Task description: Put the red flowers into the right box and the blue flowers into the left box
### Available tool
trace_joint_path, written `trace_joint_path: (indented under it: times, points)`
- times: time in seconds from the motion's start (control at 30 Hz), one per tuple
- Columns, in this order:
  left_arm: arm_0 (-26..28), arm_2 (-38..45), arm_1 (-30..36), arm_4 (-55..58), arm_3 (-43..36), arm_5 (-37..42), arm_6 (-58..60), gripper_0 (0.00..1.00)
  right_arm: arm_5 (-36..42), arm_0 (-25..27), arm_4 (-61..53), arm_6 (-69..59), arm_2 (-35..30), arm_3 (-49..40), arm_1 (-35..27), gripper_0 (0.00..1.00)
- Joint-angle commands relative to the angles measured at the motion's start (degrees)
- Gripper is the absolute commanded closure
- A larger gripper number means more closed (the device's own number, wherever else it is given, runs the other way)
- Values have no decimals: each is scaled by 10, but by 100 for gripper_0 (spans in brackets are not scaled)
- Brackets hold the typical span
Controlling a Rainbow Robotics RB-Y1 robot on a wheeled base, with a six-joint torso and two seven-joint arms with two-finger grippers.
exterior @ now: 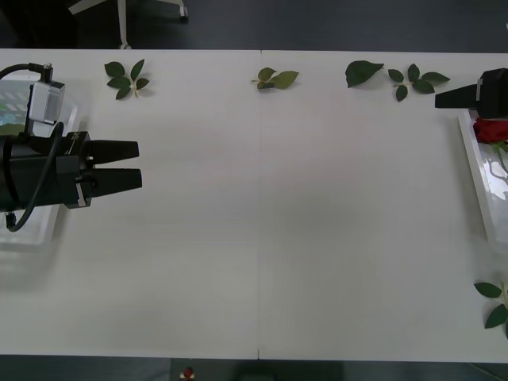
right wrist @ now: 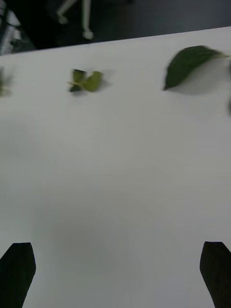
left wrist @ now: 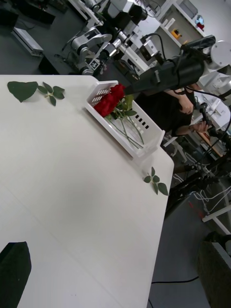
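The red flowers (exterior: 490, 128) lie in the right box (exterior: 476, 182) at the table's right edge; in the left wrist view the red flowers (left wrist: 109, 101) rest with their stems along the right box (left wrist: 144, 139). My right gripper (exterior: 444, 98) hovers over that box's far end, well above the blooms, open and holding nothing (right wrist: 116, 250). The left box (exterior: 40, 230) sits at the left edge, mostly hidden under my left arm, with a pale blue and green patch (exterior: 12, 111) showing in it. My left gripper (exterior: 140, 163) points toward the table's middle, open and holding nothing (left wrist: 115, 250).
Loose green leaf sprigs lie along the far edge (exterior: 125, 78), (exterior: 275, 78), (exterior: 363, 73), (exterior: 414, 79), and one near the right front (exterior: 494, 302). A wide stretch of white table (exterior: 262, 222) lies between the two boxes.
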Motion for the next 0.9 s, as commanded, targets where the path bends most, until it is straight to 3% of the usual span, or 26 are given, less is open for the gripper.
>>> trace_joint_path:
  times: [0.03, 0.4, 0.9]
  points:
    - [-5, 14, 8, 2, -9, -2, -21, 0, 6, 18, -122, 116, 2, -14, -54, 0]
    - [-5, 14, 8, 2, -9, -2, -21, 0, 35, 127, -382, 395, 1, -120, -96, 0]
    - [-5, 14, 8, 2, -9, -2, -21, 0, -25, 242, -469, 585, 1, -278, -104, 0]
